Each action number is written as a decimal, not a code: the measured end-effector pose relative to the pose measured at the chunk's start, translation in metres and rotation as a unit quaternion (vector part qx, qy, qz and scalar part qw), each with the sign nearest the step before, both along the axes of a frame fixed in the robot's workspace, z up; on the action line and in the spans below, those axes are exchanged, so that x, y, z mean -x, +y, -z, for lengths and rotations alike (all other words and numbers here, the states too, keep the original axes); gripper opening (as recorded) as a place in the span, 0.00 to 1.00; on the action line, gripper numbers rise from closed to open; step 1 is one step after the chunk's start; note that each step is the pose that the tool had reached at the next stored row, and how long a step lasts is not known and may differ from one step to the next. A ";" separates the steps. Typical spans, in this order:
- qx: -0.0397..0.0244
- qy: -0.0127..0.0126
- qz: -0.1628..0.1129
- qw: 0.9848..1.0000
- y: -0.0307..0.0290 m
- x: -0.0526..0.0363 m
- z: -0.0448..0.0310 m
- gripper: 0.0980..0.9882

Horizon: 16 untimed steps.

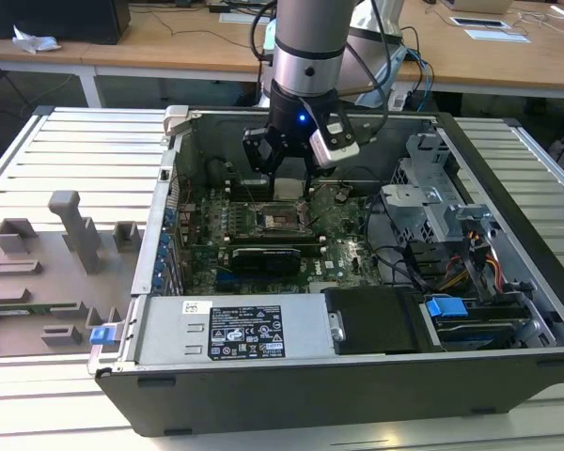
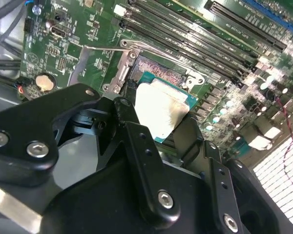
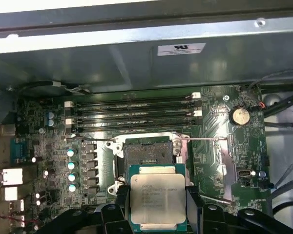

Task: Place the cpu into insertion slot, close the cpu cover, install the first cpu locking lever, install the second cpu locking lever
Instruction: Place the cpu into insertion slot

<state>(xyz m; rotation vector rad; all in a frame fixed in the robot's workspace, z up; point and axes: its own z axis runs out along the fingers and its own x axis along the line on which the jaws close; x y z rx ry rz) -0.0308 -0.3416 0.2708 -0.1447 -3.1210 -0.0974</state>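
Gripper (image 3: pixel 157 209) jaws are clamped on opposite edges of the cpu (image 3: pixel 157 195), which is held above the board. Insertion slot (image 3: pixel 147 153) is uncovered and unfilled; in the exterior view it lies at 6 o'clock from the gripper. Placement, cover closure and both lever steps are outstanding. Locking levers (image 3: pixel 88 140) appear released. Finger bodies hide the slot's near edge, and the cpu cover is raised open.
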 end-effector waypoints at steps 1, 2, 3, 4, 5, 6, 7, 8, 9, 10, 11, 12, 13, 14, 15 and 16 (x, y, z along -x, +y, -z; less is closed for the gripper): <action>0.000 0.000 0.009 1.000 0.0000 0.0000 0.0000 0.50; 0.000 0.000 0.017 1.000 0.0000 0.0000 0.0000 0.50; 0.000 0.000 0.028 1.000 0.0000 0.0000 0.0000 0.50; 0.000 0.000 0.034 0.999 0.0000 0.0000 0.0001 0.50; 0.000 0.000 0.041 0.999 0.0000 0.0000 0.0001 0.50; 0.000 0.000 0.049 0.999 0.0000 0.0000 0.0001 0.50; 0.000 0.000 0.055 0.998 0.0000 0.0000 0.0002 0.50; 0.000 0.000 0.067 0.998 0.0000 0.0000 0.0002 0.50; 0.000 0.000 0.080 0.997 0.0000 0.0000 0.0003 0.50; 0.000 0.000 0.087 0.996 0.0000 0.0000 0.0004 0.50; 0.000 0.000 0.096 0.995 0.0000 0.0000 0.0004 0.50; 0.000 0.000 0.111 0.994 0.0000 0.0000 0.0005 0.50; 0.000 0.000 0.117 0.993 0.0000 0.0000 0.0005 0.50; 0.000 0.000 0.126 0.992 0.0000 0.0000 0.0005 0.50; 0.000 0.000 0.137 0.991 0.0000 0.0000 0.0006 0.50; 0.000 0.000 0.144 0.990 0.0000 0.0000 0.0006 0.50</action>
